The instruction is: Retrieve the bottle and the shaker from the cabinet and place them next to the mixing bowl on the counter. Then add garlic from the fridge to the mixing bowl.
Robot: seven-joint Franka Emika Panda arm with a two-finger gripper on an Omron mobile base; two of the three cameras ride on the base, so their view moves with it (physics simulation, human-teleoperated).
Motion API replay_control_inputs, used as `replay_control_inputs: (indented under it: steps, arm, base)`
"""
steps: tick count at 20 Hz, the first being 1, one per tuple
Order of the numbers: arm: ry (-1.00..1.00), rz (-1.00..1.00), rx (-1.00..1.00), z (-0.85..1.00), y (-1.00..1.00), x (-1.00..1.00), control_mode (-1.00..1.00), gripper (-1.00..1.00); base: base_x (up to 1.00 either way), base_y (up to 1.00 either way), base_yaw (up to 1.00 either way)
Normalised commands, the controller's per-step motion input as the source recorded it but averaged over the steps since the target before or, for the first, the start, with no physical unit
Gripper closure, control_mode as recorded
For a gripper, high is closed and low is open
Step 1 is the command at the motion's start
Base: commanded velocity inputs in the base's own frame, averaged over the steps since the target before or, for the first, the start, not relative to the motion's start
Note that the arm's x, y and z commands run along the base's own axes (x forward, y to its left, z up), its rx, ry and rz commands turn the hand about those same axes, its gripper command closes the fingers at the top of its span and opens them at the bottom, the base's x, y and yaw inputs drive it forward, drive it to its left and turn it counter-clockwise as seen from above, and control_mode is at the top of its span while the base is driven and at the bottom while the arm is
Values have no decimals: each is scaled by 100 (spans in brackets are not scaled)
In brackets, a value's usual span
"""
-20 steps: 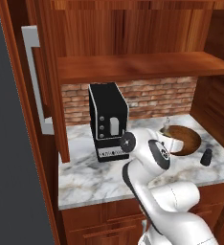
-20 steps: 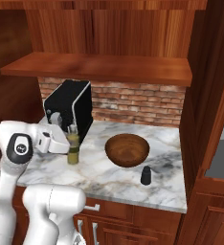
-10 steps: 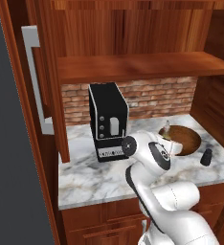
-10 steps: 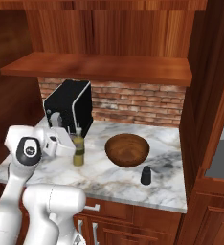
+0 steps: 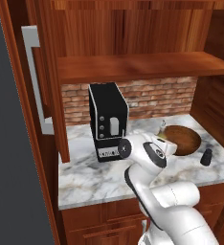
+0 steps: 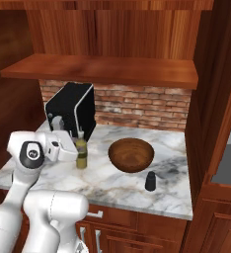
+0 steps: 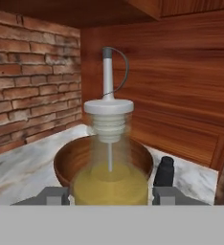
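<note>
My gripper (image 7: 110, 195) is shut on a clear bottle (image 7: 109, 158) of yellow liquid with a white cap and a grey spout. In the right base view the bottle (image 6: 81, 150) stands upright in the gripper (image 6: 74, 154), low over the marble counter, left of the brown mixing bowl (image 6: 131, 154). Whether it touches the counter I cannot tell. A small black shaker (image 6: 150, 181) stands on the counter by the bowl's front right. The hand view has the bowl (image 7: 68, 155) right behind the bottle and the shaker (image 7: 164, 172) to its right. Garlic and fridge are out of view.
A black coffee machine (image 6: 73, 111) stands against the brick wall, just behind and left of the gripper. A wooden shelf (image 6: 102, 69) hangs above the counter. The open cabinet door (image 5: 42, 95) juts out on the left. A wooden side wall (image 6: 211, 99) closes the counter on the right.
The arm has carried the bottle to the right along the counter, closer to the mixing bowl. The grip has stayed the same.
</note>
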Motion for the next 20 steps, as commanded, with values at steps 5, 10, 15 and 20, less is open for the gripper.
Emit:
replay_control_inputs:
  steps: [5,10,15,20]
  arm:
    - [-10,0,-2,-15,0,13,-100,100]
    - [-3,0,-3,-24,-1,16,-100,100]
    - [0,0,-1,-6,-5,19,-100,100]
    - [0,0,-2,-19,-4,21,-100,100]
  base:
    - [0,0,0]
    - [0,0,0]
    - [0,0,0]
    - [0,0,0]
